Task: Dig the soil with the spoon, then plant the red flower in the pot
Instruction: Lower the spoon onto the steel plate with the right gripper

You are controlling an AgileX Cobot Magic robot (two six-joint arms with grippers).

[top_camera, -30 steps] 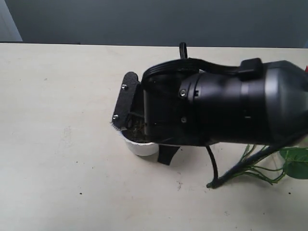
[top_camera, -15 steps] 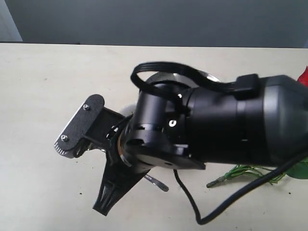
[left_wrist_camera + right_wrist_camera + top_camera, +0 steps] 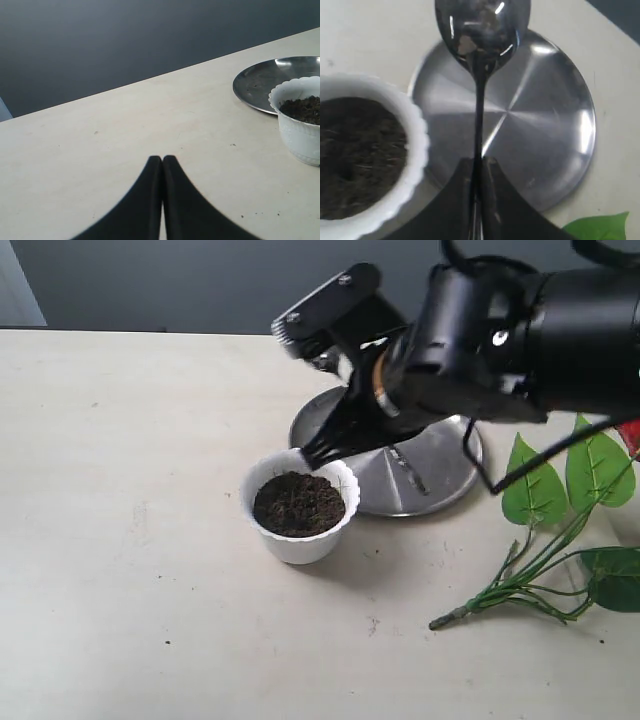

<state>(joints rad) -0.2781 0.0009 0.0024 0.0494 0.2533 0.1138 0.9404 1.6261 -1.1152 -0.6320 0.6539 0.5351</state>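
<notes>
The white scalloped pot [image 3: 300, 530] stands mid-table, filled with dark soil [image 3: 298, 503]. My right gripper [image 3: 481, 161] is shut on the thin handle of the shiny spoon [image 3: 482, 30]. The spoon's bowl hangs over the steel plate [image 3: 540, 135], with the pot [image 3: 415, 145] and soil [image 3: 355, 155] just beside it. In the exterior view the right gripper [image 3: 318, 452] sits above the pot's far rim. The red flower [image 3: 535, 490] lies on the table at the right, its leaves and stems showing and its bloom mostly out of frame. My left gripper [image 3: 162, 159] is shut and empty, away from the pot [image 3: 300, 135].
The round steel plate [image 3: 440, 475] lies just behind the pot. The flower's stems [image 3: 500, 590] trail toward the table's front right. The right arm's black body [image 3: 560, 330] fills the upper right. A dark wall backs the table.
The right arm, which blocked the camera over the pot, has swung up and back to the right with the spoon. The pot, soil and plate have come into view.
</notes>
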